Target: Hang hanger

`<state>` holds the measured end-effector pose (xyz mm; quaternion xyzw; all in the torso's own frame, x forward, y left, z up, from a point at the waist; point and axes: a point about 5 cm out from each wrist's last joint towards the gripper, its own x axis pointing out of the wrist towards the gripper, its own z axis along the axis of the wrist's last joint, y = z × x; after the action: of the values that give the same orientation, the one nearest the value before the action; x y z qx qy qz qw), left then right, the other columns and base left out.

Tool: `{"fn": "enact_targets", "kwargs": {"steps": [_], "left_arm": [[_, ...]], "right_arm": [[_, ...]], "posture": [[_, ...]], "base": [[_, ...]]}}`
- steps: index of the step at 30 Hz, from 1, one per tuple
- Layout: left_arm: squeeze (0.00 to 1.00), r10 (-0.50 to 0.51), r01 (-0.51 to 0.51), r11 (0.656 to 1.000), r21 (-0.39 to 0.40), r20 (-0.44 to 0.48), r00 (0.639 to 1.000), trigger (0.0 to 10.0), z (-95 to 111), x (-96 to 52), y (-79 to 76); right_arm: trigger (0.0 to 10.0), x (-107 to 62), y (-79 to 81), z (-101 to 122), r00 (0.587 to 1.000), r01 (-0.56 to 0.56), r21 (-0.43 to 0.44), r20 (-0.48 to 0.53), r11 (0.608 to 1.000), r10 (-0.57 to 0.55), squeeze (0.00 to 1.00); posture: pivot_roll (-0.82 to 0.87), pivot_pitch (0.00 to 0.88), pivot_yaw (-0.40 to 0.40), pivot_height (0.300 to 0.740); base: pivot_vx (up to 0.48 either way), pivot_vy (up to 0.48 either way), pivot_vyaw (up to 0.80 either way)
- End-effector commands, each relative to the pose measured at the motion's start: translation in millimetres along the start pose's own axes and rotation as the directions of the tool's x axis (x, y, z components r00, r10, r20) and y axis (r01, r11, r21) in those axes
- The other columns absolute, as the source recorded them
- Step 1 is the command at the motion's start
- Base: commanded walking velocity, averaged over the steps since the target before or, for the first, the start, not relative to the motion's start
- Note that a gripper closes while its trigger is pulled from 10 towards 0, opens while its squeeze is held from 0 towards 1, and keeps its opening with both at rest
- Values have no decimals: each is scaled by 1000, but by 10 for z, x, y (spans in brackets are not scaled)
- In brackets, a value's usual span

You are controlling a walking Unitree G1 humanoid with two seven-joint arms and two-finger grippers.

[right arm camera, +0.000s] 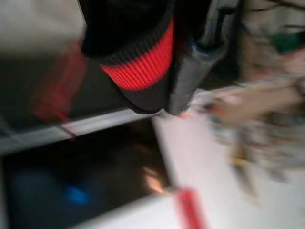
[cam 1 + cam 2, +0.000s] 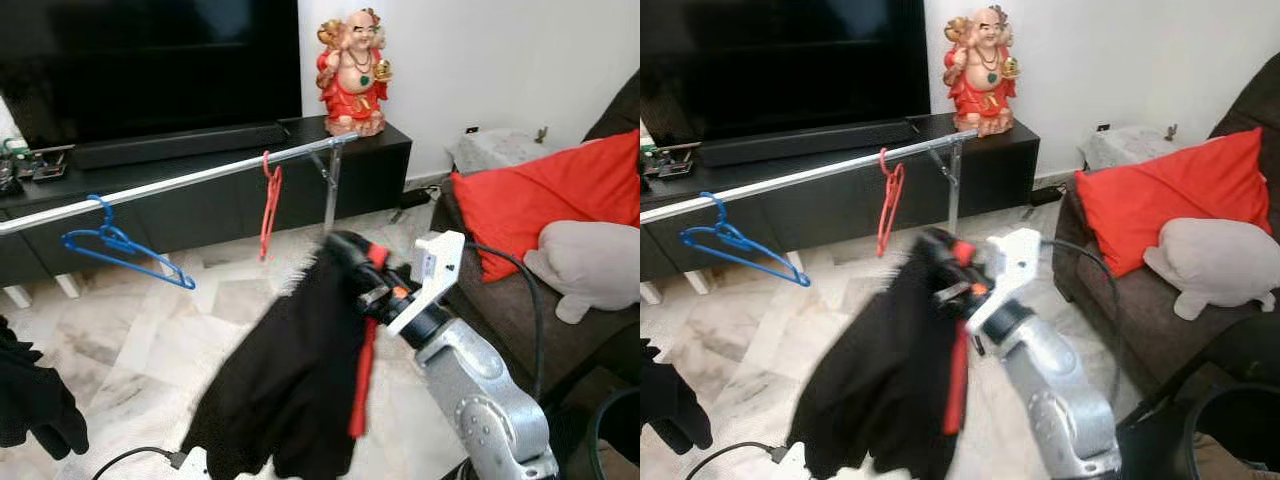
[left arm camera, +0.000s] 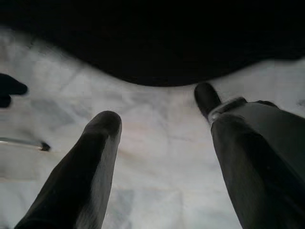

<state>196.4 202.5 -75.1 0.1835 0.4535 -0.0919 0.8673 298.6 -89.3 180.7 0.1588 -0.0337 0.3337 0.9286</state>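
- Marble floor (image 2: 90, 330), slim metal rail (image 2: 190, 180) — blue hanger (image 2: 120, 245), red hanger (image 2: 269, 205) hooked on.
- Right gripper (image 2: 352, 262) clenched on soft black garment (image 2: 285, 380).
- Left gripper (image 3: 159, 138) spread wide.

Shiny metal rail (image 2: 190, 180), matt black cloth garment (image 2: 285, 385), glossy polished marble floor (image 2: 120, 330).

Black garment (image 2: 285, 385) with red trim, blue hanger (image 2: 120, 245), red hanger (image 2: 269, 205).

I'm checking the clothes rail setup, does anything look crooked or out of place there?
Yes. The blue hanger hangs tilted on the rail, one end dipping low, unlike the red hanger, which hangs straight down. The right pincer holds a black garment short of the rail.
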Motion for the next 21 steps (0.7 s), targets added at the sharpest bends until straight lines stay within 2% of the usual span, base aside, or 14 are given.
{"fn": "enact_targets", "kwargs": {"steps": [1,3,4,5,6,7,9,10,12,14,17,21], "left_arm": [[0,28,-28,999,30,24,999,10000,2,-8,37],[0,36,-39,998,46,52,998,10000,33,-9,44],[0,38,-44,996,75,83,996,10000,86,-9,75],[0,33,-53,992,118,171,985,10000,255,-23,209],[0,33,-53,992,118,171,985,10000,255,-23,209],[0,13,-56,987,152,272,962,10000,493,-61,381],[0,8,-65,984,167,325,946,10000,687,-85,486],[0,-7,-69,981,179,396,918,10000,968,-129,583],[0,-48,-50,978,201,454,889,10000,1194,-186,633],[0,-148,8,963,269,506,850,10000,1454,-253,605],[0,-162,5,957,290,521,838,10000,1536,-266,572],[0,-130,-19,967,255,555,822,10000,1595,-275,540]], "right_arm": [[10000,-24,-254,-112,979,199,63,-58,978,-196,0],[10000,-84,-467,-310,925,365,111,-157,924,-347,0],[10000,-134,-578,-445,881,451,118,-217,885,-420,0],[10000,-203,-698,-609,824,542,127,-276,831,-495,0],[10000,-203,-698,-609,824,542,127,-276,831,-495,0],[10000,-230,-750,-689,798,583,156,-295,797,-526,0],[10000,-230,-768,-726,787,600,179,-307,780,-535,0],[10000,-222,-793,-765,760,631,176,-337,756,-556,0],[10000,-202,-803,-789,748,643,175,-353,745,-563,0],[10000,-136,-796,-839,734,650,168,-391,741,-555,0],[10000,-73,-793,-871,729,651,156,-400,743,-555,0],[10000,-53,-828,-837,717,663,98,-369,743,-591,0]], "posture": [[-61,32,57,740],[-58,36,58,740],[-54,39,60,740],[-47,39,61,740],[-47,39,61,740],[-43,44,60,740],[-43,46,59,740],[-44,50,58,740],[-43,53,58,740],[-35,56,60,740],[-35,57,63,740],[-42,66,61,740]], "base": [[0,0,0],[0,0,0],[0,0,0],[0,0,0],[0,0,0],[0,0,0],[0,0,0],[0,0,0],[0,0,0],[0,0,0],[0,0,0],[0,0,200]]}}
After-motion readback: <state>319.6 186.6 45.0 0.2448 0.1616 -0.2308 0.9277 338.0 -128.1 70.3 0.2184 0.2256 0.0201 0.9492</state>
